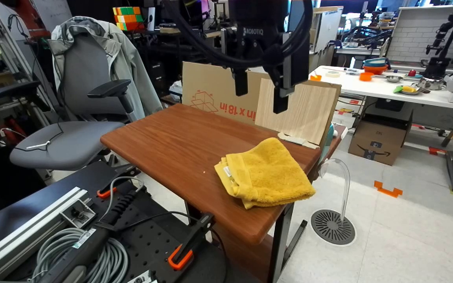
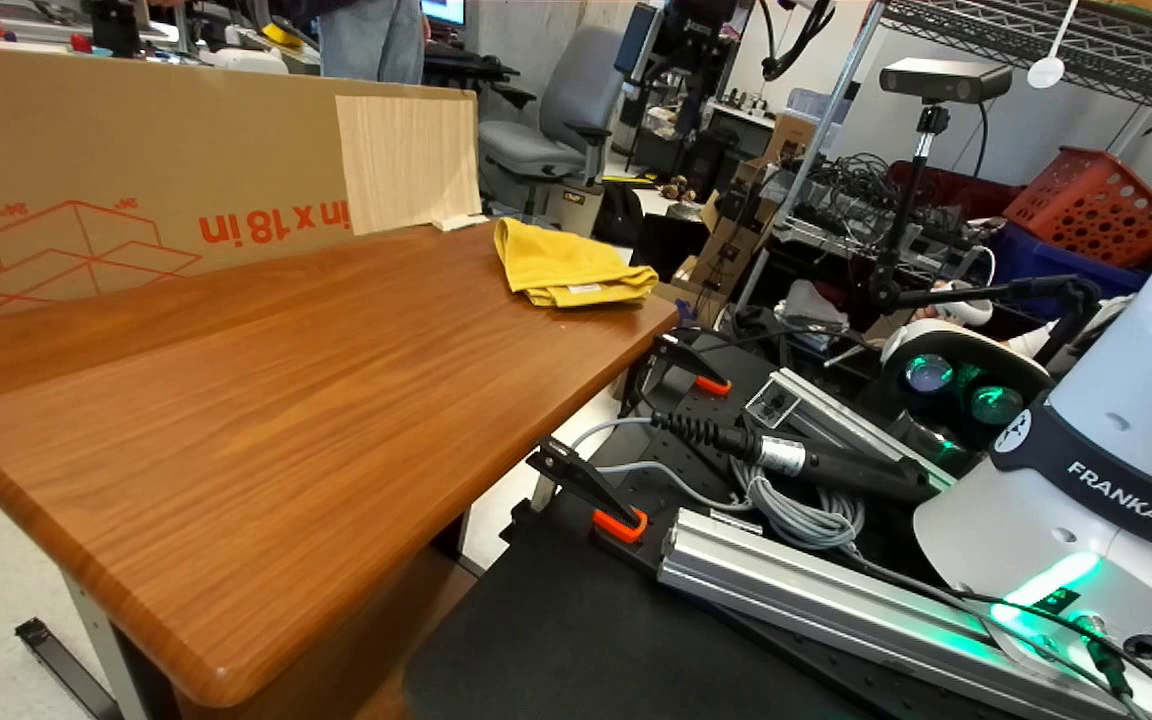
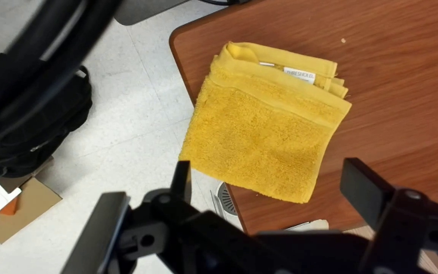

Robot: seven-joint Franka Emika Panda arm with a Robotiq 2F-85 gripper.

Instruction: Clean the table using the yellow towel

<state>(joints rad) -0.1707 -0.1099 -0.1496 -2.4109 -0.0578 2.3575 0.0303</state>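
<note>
Brown table (image 1: 171, 141), cardboard sheet (image 1: 218, 84) upright along one long edge in both exterior views.
Pale wood panel (image 1: 301, 114) stands in front of the cardboard by one corner. Yellow towel (image 3: 257, 133) folded, lying on the short edge running off that corner, partly overhanging. Gripper (image 1: 261, 96) well above that same end, fingers (image 1: 280, 103) wide apart. White label (image 3: 299, 75) in the towel's folds, reads THRESHOLD in wrist view. Tiny pale speck (image 3: 343, 40) on the top, nearer the long edge opposite the cardboard.
</note>
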